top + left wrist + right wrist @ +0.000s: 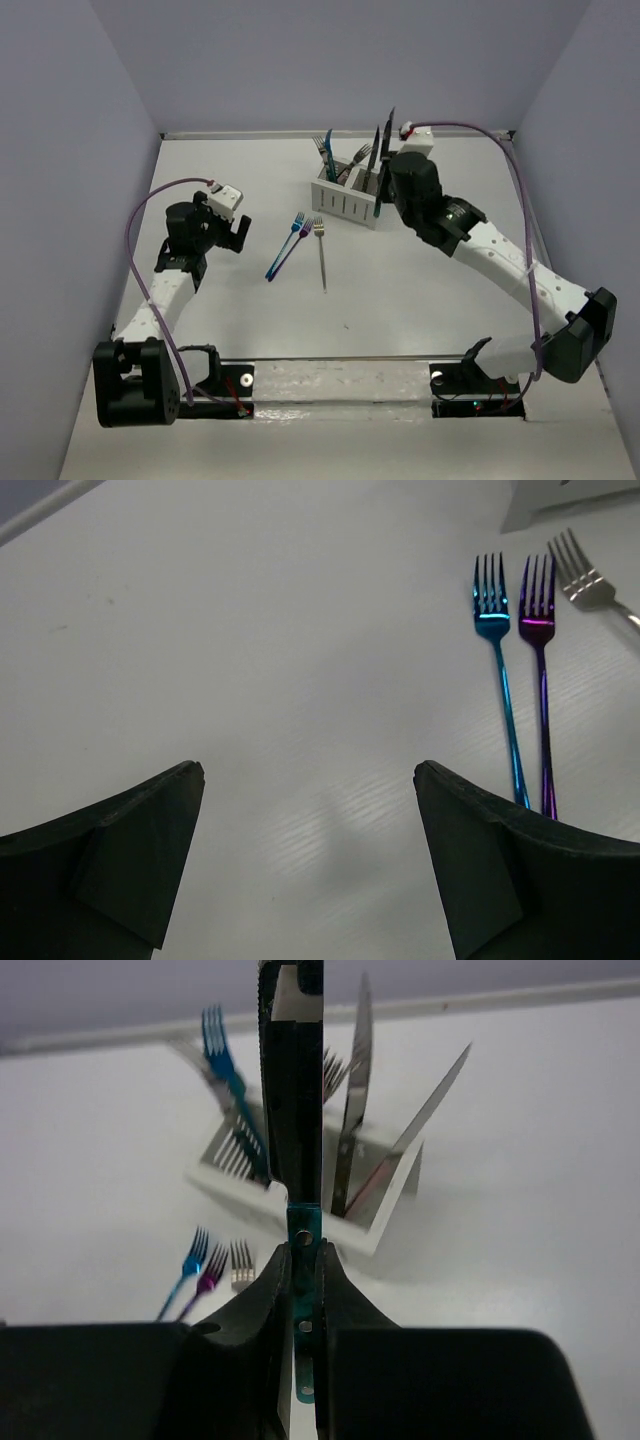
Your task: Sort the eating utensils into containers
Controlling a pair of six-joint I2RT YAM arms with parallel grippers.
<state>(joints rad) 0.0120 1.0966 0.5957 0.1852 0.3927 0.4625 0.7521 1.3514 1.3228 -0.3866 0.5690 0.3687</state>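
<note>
The white slotted caddy (345, 200) stands at the back middle of the table. Forks stand in its left compartment and knives (374, 152) in its right one. My right gripper (385, 188) is at the caddy's right end, shut on the teal riveted handle of a dark-bladed knife (295, 1090) whose blade points up; the caddy (385, 1232) lies just beyond it. A blue fork (285, 247), a purple fork (295, 241) and a silver fork (321, 255) lie flat in front of the caddy. My left gripper (236, 232) is open and empty, left of them.
The left wrist view shows the blue fork (500, 670), the purple fork (541, 680) and the silver fork (585, 580) ahead to the right, with the caddy's corner (570, 500) at the top. Grey walls enclose the table on three sides.
</note>
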